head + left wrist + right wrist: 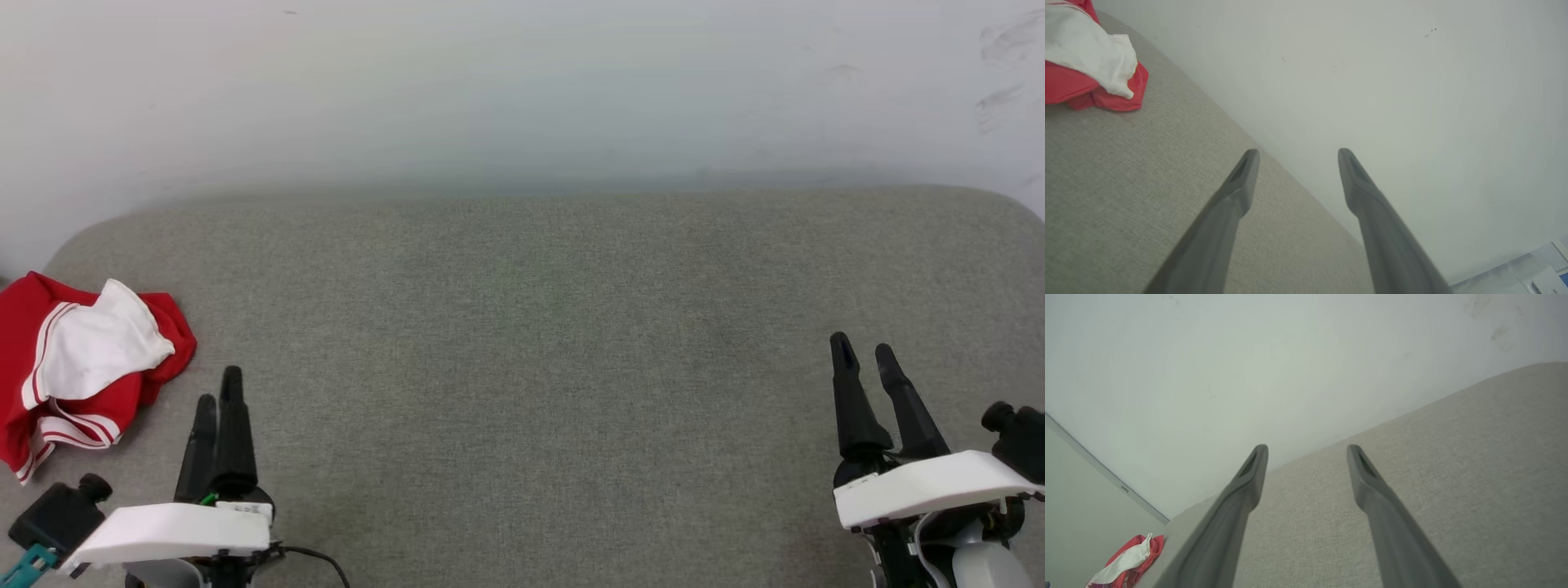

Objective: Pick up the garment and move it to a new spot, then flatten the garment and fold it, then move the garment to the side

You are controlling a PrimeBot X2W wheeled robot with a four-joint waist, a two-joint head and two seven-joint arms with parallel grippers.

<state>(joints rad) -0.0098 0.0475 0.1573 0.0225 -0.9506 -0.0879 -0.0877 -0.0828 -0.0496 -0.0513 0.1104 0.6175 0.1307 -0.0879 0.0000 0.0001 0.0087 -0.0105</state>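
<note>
While the garment (90,367) lies crumpled at the left edge of the grey padded surface (522,343), my left hand (219,385) and right hand (862,345) hover spread wide, empty. By my reading nothing is done yet: pickup, flattening, folding and the move aside are all left.

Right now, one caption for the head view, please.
Crumpled garment at left edge of grey surface; left gripper and right gripper open, empty.

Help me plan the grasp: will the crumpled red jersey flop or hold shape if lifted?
Likely floppy: the jersey lies bunched in soft folds. Probably light; cloth looks thin. Pushed, it may drag on the woven surface.
</note>
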